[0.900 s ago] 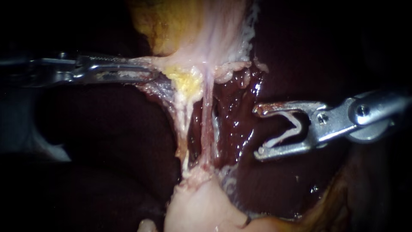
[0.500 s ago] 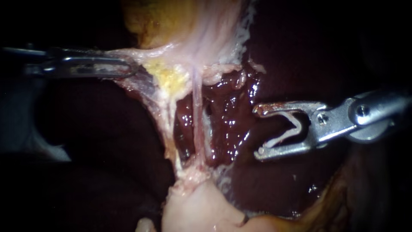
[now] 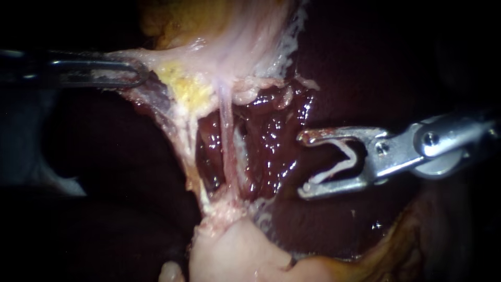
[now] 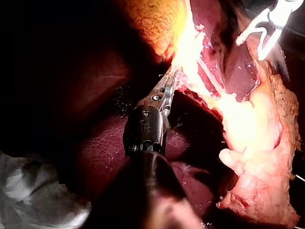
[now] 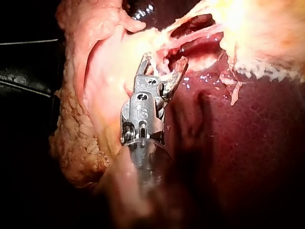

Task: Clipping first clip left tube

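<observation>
1. Looks like the approach step. The left tube (image 3: 183,141) has no clip on it yet. It's the pale fatty strand, stretched tight, with the thin right tube (image 3: 225,136) just to its right.
2. The right instrument (image 3: 304,164) hangs well off to the right of the left tube, past the glossy liver (image 3: 271,151).
3. Its jaws are spread wide with an open V-shaped clip (image 3: 332,173) seated between them, touching both. There's no tissue in there.
4. The left instrument (image 3: 136,77) has its jaws clamped on pale gallbladder (image 3: 250,42) tissue, just up-left of the left tube's top end.
5. Next move, I reckon: slide the clip across so it straddles only the left tube, then squeeze. The right tube's in the way.
</observation>
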You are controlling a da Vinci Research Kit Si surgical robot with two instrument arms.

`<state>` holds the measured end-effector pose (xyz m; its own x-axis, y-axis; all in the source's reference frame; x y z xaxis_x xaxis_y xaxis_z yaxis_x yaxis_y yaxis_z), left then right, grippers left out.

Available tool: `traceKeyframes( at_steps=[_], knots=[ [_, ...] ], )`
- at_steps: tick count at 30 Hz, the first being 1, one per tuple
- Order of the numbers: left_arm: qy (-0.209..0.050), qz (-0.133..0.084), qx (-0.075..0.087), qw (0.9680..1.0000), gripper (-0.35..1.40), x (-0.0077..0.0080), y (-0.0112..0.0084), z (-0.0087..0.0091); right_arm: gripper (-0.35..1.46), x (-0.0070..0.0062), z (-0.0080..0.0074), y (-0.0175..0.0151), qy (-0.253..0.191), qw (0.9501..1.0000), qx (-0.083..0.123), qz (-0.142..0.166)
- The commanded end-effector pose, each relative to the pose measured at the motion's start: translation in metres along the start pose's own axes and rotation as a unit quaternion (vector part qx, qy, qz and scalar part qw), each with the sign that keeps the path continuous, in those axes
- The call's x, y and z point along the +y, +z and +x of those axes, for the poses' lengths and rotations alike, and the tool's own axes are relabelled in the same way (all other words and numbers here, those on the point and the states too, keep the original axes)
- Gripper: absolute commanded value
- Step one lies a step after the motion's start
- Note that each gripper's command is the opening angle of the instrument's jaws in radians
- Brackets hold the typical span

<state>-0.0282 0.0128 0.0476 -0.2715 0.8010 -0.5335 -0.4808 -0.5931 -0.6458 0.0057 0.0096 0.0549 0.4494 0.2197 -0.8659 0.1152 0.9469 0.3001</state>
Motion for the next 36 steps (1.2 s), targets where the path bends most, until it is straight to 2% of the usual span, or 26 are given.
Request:
traceKeyframes(
  at_steps=[1,8,19,25,36],
  knots=[
    [0.000,0.002,0.000,1.0000,-0.35,0.0000,0.0003,-0.0001,0.50,-0.0002,0.0001,0.0007,-0.004,1.0000,0.000,0.003],
    [0.002,0.004,0.001,1.0000,-0.35,0.0003,0.0017,0.0001,0.50,-0.0011,-0.0003,0.0048,0.020,0.9997,0.002,0.014],
    [0.002,0.005,0.001,1.0000,-0.35,0.0003,0.0018,0.0000,0.49,-0.0014,-0.0011,0.0104,0.045,0.9987,0.002,0.026],
    [0.002,0.004,0.001,1.0000,-0.35,0.0004,0.0018,0.0000,0.49,-0.0010,-0.0020,0.0121,0.051,0.9983,0.001,0.030],
    [0.002,0.003,0.001,1.0000,-0.35,0.0007,0.0020,0.0000,0.49,0.0003,-0.0046,0.0144,0.056,0.9978,0.000,0.036]
  ],
)
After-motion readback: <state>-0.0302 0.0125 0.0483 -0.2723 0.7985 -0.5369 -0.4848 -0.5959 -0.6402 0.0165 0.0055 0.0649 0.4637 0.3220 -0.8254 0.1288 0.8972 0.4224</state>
